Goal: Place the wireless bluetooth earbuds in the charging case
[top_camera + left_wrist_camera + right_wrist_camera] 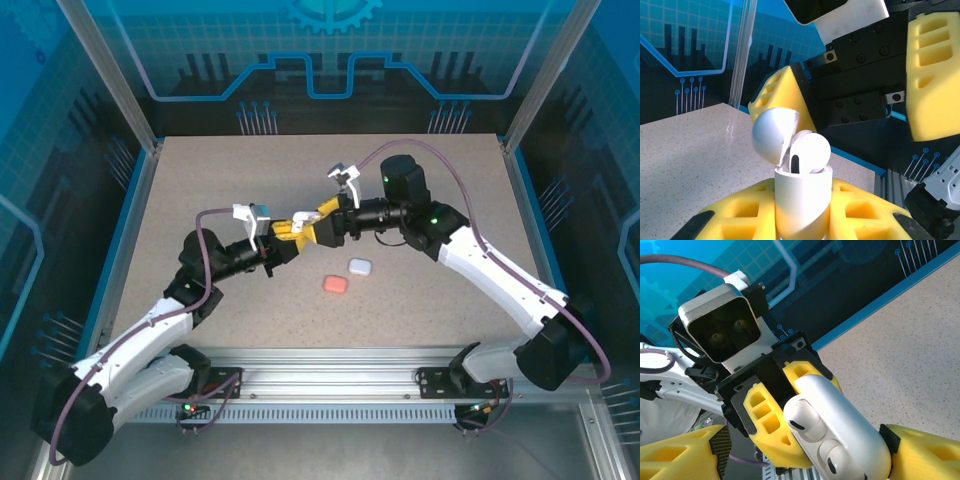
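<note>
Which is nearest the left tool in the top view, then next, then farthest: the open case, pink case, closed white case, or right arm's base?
1. In its grip: open case, held by the left tool.
2. To its right, lying loose: pink case and closed white case, too close to call.
3. Far right, at the near edge: right arm's base.

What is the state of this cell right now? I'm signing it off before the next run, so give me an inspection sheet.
Surface: speckled beige tabletop, no spills seen.
Job's things: white plastic charging case, lid open, two white stemmed earbuds sitting in it.
Clutter: closed salmon-pink pebble-shaped case and closed whitish pebble-shaped case, lying apart on the tabletop.
Grippers: left gripper, jaws shut on the charging case; right gripper, jaws open, close to it.
Cables: purple cables loop along both arms, no snag seen.
Surroundings: blue printed wall panels, aluminium frame posts.
</note>
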Robot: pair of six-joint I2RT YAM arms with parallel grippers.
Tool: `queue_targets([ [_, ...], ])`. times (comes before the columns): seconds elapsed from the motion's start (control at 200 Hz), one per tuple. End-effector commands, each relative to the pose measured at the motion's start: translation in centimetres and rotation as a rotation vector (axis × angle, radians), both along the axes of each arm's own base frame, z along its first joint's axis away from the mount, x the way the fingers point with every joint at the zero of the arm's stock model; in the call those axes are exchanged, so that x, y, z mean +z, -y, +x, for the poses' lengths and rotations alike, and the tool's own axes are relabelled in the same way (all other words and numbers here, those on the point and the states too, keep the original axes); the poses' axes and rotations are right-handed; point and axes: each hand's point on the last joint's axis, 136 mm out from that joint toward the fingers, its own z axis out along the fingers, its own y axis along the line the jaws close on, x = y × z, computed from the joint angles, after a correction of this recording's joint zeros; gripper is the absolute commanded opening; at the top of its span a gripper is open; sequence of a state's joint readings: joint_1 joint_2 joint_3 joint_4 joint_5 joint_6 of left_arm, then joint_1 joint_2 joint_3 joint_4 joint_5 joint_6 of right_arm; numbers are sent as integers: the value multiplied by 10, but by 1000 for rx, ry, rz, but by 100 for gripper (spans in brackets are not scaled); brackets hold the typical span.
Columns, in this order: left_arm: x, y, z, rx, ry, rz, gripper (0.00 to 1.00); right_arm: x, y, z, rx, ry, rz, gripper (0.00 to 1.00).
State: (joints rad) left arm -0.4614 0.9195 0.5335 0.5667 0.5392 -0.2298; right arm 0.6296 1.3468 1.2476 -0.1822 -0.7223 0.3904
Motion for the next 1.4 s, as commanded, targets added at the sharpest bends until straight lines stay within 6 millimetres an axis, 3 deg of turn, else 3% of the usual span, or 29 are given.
queue_targets([
  [0.0, 10, 2, -2, -11, 42, -5, 0, 26, 4, -11, 7, 89, 30, 80],
  [0.195, 8, 2, -1, -8, 27, 0, 0, 16, 12, -5, -53, 110, -41, 80],
  [0.3, 0, 1, 1, 2, -6, 10, 0, 7, 27, 7, -167, 140, -131, 82],
  [0.42, -18, -1, 6, 32, -78, 28, 0, -8, 64, 30, -400, 190, -278, 84],
  [0.535, -47, -4, 13, 71, -185, 50, 0, -31, 118, 50, -677, 173, -444, 89],
  [0.645, -83, -5, 22, 113, -335, 73, 0, -62, 160, 52, -817, 100, -562, 93],
  [0.74, -111, -3, 28, 125, -457, 68, 0, -84, 180, 46, -858, 38, -591, 96],
  [0.895, -158, 1, 41, 158, -653, 73, 0, -107, 196, 38, -889, -29, -590, 96],
  [1.131, -219, 7, 59, 226, -909, 91, 0, -117, 210, 36, -908, -51, -627, 96],
  [1.396, -253, 9, 70, 287, -1077, 132, 0, -124, 220, 34, -925, -77, -647, 96],
])
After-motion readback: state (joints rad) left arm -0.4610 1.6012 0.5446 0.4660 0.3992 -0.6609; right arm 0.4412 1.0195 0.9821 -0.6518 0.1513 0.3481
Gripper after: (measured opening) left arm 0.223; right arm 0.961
